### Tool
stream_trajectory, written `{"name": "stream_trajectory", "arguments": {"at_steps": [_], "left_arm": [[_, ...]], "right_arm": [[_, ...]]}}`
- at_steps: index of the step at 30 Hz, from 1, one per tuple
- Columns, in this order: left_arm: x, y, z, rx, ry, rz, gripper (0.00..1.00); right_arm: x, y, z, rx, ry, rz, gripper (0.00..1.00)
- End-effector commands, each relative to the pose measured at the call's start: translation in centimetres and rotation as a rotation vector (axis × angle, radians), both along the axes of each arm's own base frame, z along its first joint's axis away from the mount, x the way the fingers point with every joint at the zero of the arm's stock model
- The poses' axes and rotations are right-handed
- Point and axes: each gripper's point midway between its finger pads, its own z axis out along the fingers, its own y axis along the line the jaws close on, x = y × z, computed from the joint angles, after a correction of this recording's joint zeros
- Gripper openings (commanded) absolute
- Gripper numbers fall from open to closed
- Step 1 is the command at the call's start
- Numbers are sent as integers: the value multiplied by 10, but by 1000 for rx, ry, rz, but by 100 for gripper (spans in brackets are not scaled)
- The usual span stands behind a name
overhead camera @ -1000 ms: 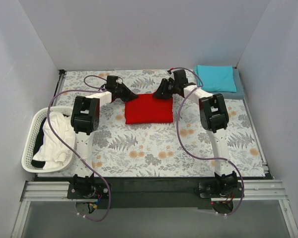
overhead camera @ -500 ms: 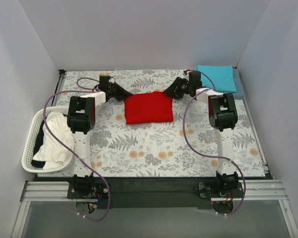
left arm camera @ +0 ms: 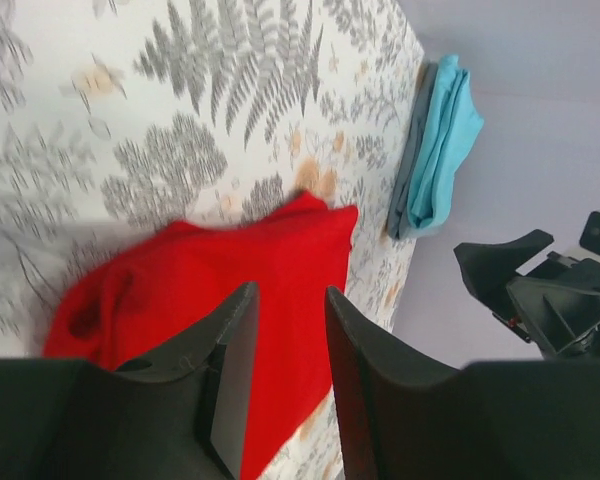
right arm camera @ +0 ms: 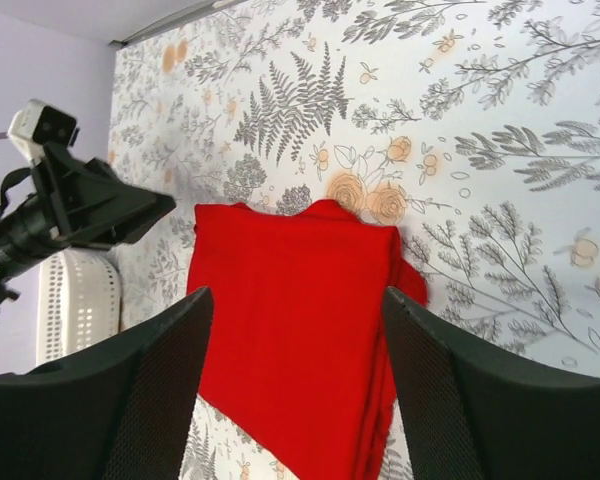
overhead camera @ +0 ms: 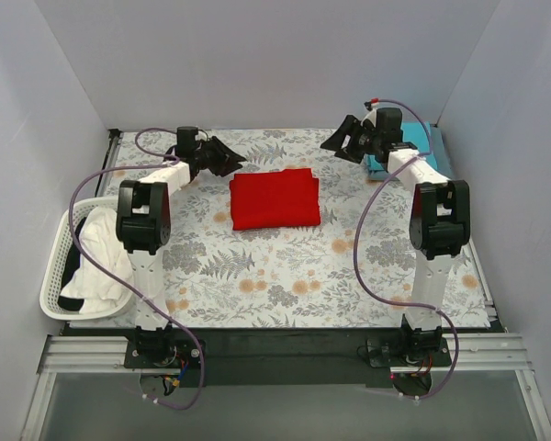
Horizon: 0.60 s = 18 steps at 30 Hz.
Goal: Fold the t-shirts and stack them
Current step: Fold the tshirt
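The red shirt (overhead camera: pixel 275 198) lies folded flat at the middle of the table (overhead camera: pixel 285 276), and neither arm touches it. The left gripper (overhead camera: pixel 226 156) hovers near the shirt's 10 o'clock corner, jaws a little apart and empty. The right gripper (overhead camera: pixel 342 141) hangs at its 1 o'clock, jaws wide and empty. At 2 o'clock, in the far corner, the folded teal shirt (left arm camera: pixel 448 130) rests on a grey-blue shirt (left arm camera: pixel 416 140). A white basket (overhead camera: pixel 57 276) holding white cloth (overhead camera: pixel 106 243) sits at 8 o'clock.

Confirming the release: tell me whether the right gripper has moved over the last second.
Yes. The right gripper has left the red t-shirt's far edge, going right and farther back, toward the teal t-shirt.
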Motion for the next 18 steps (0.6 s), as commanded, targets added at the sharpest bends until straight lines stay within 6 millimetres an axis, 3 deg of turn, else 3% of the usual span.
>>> {"name": "stream_trajectory", "arguments": {"at_steps": [1,2,3,4,6,10,13,18], "left_arm": [[-35,-21,55,30,-59,-50,31],[-44,-25,65,49,-69,-42,31],[-60,-37,52,82,-40,-63,31],[-71,-42,47,107,-22,-71,31],[-93,-59,48,142,-10,-81,30],[-137,-84,17,193,79,-142,28],[-157,-102,-1,235,110,-188,25],[-167,-116,-22,281,146,-220,24]], "right_arm": [[-29,-16,-22,-151,62,-7,77],[-34,-19,-26,-177,67,-15,78],[-47,-19,-43,-207,91,4,80],[-53,-18,-43,-221,85,13,82],[-71,-13,-63,-270,109,44,86],[-95,6,-88,-309,147,99,89],[-104,15,-97,-327,156,104,91],[-107,32,-109,-312,180,110,92]]}}
